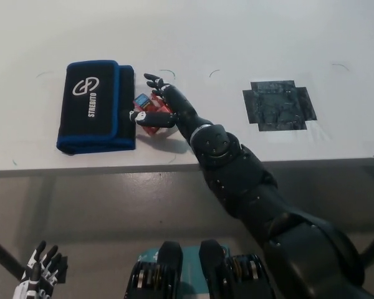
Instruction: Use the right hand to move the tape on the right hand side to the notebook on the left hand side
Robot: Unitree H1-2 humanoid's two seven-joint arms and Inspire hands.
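Note:
My black right hand [159, 106] is open around the red tape dispenser [148, 112], which has a blue part on top. The tape stands on the table, right beside the right edge of the notebook [93, 106], a black case with blue trim and a white logo lying at the table's left. Whether the tape touches the notebook I cannot tell. My white left hand [40, 274] rests low at the bottom left, below the table, fingers apart.
A black taped cross patch [278, 104] marks the table at the right. The white table's front edge [187, 167] runs across the middle of the view, with grey floor below. Thin corner marks are drawn on the tabletop.

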